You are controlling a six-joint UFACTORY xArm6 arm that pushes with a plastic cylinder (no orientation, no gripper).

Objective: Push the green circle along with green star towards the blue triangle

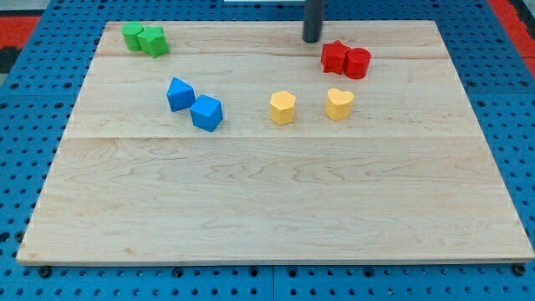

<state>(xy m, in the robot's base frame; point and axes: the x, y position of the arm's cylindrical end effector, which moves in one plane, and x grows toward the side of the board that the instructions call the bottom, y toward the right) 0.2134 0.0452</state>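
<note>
Two green blocks touch each other at the view's top left: the left one [133,35] looks like the circle and the right one [154,41] like the star, though the shapes are hard to make out. Two blue blocks lie below them: the triangle-like one [180,94] and a blue cube-like one [206,113] at its lower right. My tip [312,38] is at the view's top centre, far to the right of the green blocks and just left of the red blocks.
Two red blocks [335,56] [358,63] sit together at the top right. A yellow hexagon-like block [282,107] and a yellow heart [338,104] lie mid-board. The wooden board [267,209] rests on a blue pegboard.
</note>
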